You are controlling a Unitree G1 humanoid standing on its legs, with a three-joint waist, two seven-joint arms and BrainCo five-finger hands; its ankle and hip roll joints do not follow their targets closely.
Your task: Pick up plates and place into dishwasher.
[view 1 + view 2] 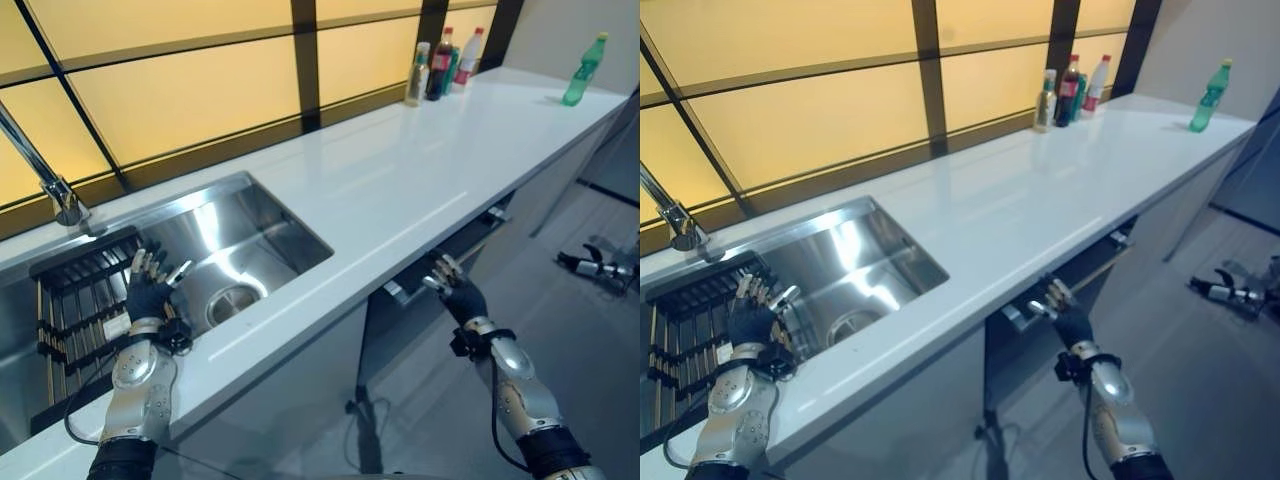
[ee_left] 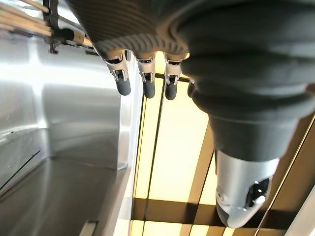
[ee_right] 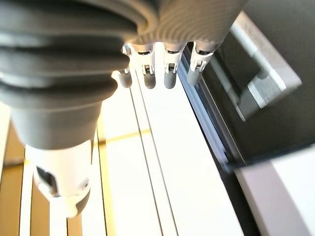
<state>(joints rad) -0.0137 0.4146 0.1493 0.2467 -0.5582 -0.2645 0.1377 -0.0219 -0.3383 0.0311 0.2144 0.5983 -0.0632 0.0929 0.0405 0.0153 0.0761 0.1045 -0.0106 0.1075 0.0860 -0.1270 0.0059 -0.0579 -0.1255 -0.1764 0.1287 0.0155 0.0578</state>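
Left hand (image 1: pixel 148 296), fingers straight and empty, hovers over the steel sink (image 1: pixel 262 225) beside a black slatted rack (image 1: pixel 75 300); right hand (image 1: pixel 455 292), relaxed and empty, reaches the dishwasher handle (image 3: pixel 256 64) at five o'clock under the glossy white table (image 1: pixel 420 170).

The sink (image 1: pixel 240 250) is half blocked by a black rack (image 1: pixel 85 300) (left side); bottles (image 1: pixel 440 62) are kept far back.

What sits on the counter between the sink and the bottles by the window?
Nothing: in the left eye view the white counter lies bare from the sink to the bottles.
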